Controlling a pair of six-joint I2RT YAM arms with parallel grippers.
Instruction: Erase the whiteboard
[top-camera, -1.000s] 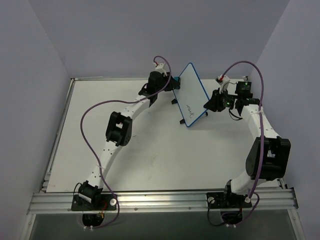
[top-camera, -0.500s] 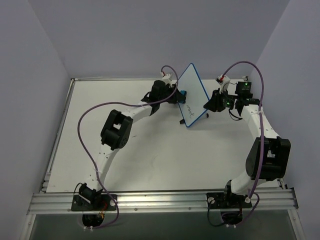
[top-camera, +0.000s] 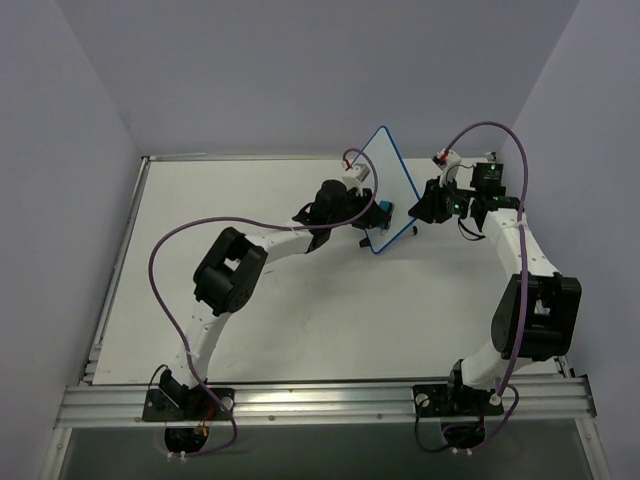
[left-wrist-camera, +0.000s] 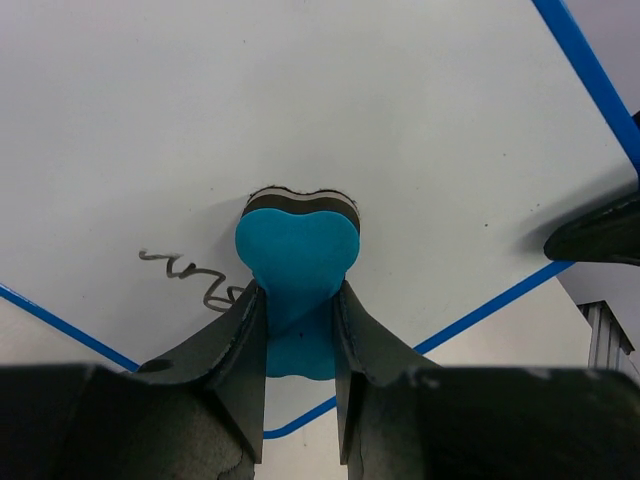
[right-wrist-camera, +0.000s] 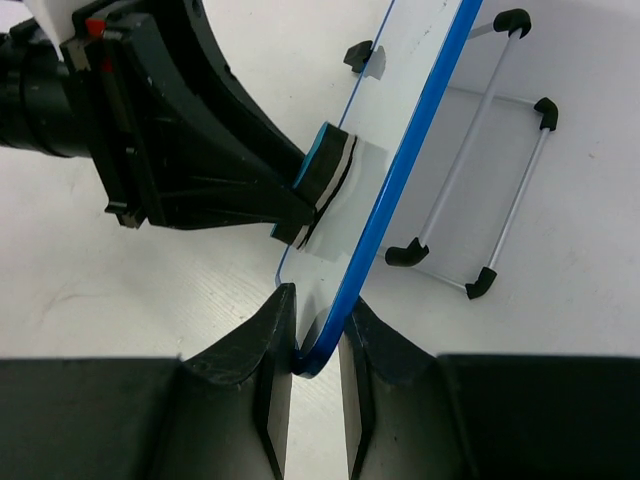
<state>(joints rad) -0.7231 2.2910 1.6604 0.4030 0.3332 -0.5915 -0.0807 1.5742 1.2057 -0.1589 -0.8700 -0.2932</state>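
Observation:
The whiteboard (top-camera: 385, 180), white with a blue frame, stands tilted at the back of the table. My right gripper (top-camera: 416, 214) is shut on its lower right corner; in the right wrist view the fingers (right-wrist-camera: 283, 325) pinch the blue frame (right-wrist-camera: 420, 130). My left gripper (left-wrist-camera: 298, 315) is shut on a blue eraser (left-wrist-camera: 297, 255), whose felt face presses flat against the board (left-wrist-camera: 350, 100). A black scribble (left-wrist-camera: 190, 278) remains just left of the eraser, near the board's lower edge. From above, the eraser (top-camera: 384, 213) sits low on the board, and from the right wrist it (right-wrist-camera: 325, 168) shows edge-on.
Behind the board a wire stand (right-wrist-camera: 480, 180) with black feet rests on the white table (top-camera: 300, 300). A raised rail runs round the table's edges (top-camera: 120, 260), and grey walls close in at the back and sides.
My left arm has swept the eraser rightward and down across the board, onto the written area near the lower edge. The right arm and the board have stayed put.

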